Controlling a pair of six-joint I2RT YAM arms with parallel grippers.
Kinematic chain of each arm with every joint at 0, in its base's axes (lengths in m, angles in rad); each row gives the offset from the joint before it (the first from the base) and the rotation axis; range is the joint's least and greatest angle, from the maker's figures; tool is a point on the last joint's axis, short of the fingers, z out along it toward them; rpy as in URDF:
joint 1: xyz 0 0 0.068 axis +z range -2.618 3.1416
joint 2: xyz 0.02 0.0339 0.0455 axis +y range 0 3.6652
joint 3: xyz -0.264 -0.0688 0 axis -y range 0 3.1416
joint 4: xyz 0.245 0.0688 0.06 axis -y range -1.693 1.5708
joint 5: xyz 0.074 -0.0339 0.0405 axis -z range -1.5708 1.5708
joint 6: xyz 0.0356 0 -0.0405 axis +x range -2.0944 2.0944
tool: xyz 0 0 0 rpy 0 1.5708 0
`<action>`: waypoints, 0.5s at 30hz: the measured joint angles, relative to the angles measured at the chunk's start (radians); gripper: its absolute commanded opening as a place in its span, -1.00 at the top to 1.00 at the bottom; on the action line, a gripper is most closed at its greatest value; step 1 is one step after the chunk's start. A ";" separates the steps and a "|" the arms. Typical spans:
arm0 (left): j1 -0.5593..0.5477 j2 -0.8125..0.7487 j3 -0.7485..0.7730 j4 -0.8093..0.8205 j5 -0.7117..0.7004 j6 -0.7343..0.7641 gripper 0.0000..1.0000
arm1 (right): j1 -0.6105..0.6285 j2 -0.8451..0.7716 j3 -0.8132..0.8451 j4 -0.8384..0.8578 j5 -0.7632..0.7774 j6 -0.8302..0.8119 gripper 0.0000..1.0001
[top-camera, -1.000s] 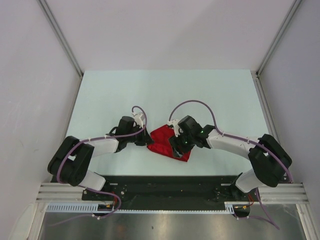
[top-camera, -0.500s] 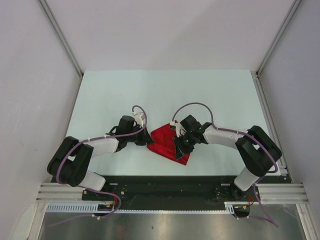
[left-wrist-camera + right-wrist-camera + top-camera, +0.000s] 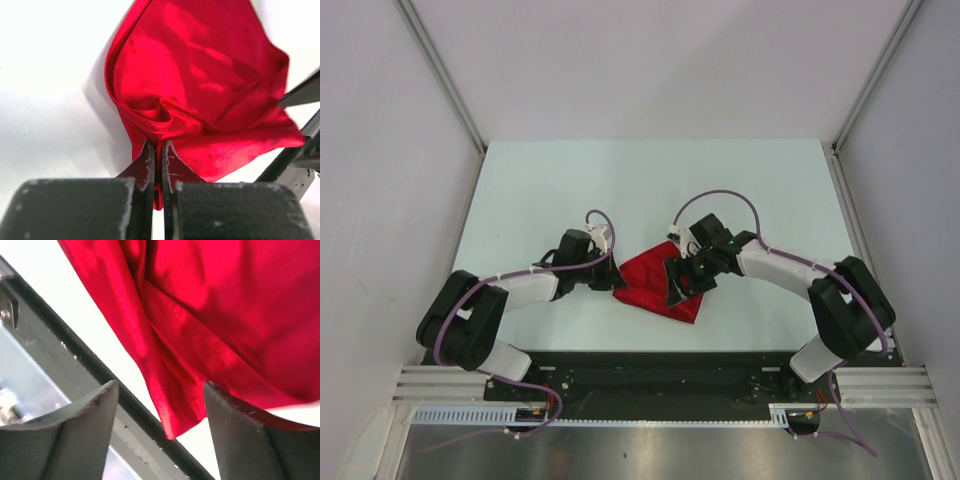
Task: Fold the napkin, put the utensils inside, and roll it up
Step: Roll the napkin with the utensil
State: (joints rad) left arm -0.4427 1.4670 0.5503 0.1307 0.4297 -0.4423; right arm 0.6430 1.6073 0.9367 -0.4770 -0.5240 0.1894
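Observation:
The red napkin (image 3: 650,282) lies bunched on the table near the front edge, between the two arms. My left gripper (image 3: 619,283) is shut on the napkin's left edge; in the left wrist view the cloth (image 3: 200,90) is pinched into a fold between the closed gripper (image 3: 158,146). My right gripper (image 3: 677,287) hovers over the napkin's right part with its jaws wide open and empty; the cloth (image 3: 200,315) hangs in folds ahead of the gripper (image 3: 161,386), its lower corner between the jaws. No utensils show in any view.
The pale table (image 3: 650,190) is walled by grey panels left, right and back. A black rail (image 3: 660,365) runs along the table's front edge, close under the napkin; it also shows in the right wrist view (image 3: 75,345).
My right gripper has turned a little over the napkin. The napkin's far corner has shifted slightly. The left gripper holds still.

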 measured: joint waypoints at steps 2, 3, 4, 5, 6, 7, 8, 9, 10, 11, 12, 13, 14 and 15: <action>0.000 0.010 0.006 -0.012 -0.006 0.002 1.00 | 0.020 -0.063 0.024 -0.008 0.084 -0.017 -0.58; 0.001 0.014 0.011 -0.018 -0.008 0.002 1.00 | 0.035 -0.089 0.031 -0.003 0.116 -0.026 -0.58; 0.001 0.019 0.016 -0.023 -0.008 0.003 1.00 | 0.063 -0.124 0.034 0.013 0.161 -0.038 -0.58; 0.001 0.023 0.019 -0.026 -0.007 0.003 1.00 | 0.103 -0.157 0.034 0.034 0.217 -0.055 -0.58; 0.001 0.026 0.023 -0.030 -0.007 0.005 1.00 | 0.147 -0.184 0.031 0.061 0.272 -0.075 -0.58; 0.001 0.029 0.027 -0.034 -0.007 0.006 1.00 | 0.202 -0.208 0.024 0.101 0.322 -0.098 -0.58; 0.001 0.032 0.030 -0.037 -0.006 0.006 1.00 | 0.257 -0.222 0.016 0.139 0.375 -0.125 -0.57; 0.001 0.034 0.032 -0.039 -0.006 0.007 1.00 | 0.298 -0.225 0.008 0.171 0.421 -0.147 -0.56; 0.002 0.038 0.036 -0.042 -0.005 0.007 1.00 | 0.355 -0.224 -0.007 0.218 0.478 -0.181 -0.55; 0.002 0.041 0.039 -0.044 -0.003 0.007 1.00 | 0.394 -0.213 -0.018 0.248 0.520 -0.207 -0.54; 0.003 0.043 0.042 -0.047 -0.003 0.007 1.00 | 0.423 -0.201 -0.026 0.271 0.552 -0.229 -0.53; 0.003 0.047 0.045 -0.050 0.000 0.008 1.00 | 0.451 -0.180 -0.034 0.299 0.586 -0.256 -0.52; 0.004 0.049 0.048 -0.053 0.001 0.008 1.00 | 0.471 -0.154 -0.039 0.325 0.617 -0.279 -0.51; 0.005 0.051 0.050 -0.055 0.002 0.008 1.00 | 0.486 -0.132 -0.040 0.342 0.640 -0.302 -0.50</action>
State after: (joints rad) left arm -0.4381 1.5185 0.5999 0.0757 0.4320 -0.4347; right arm 1.1294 1.4757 0.8963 -0.1349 0.1162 -0.1123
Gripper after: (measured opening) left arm 0.029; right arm 0.764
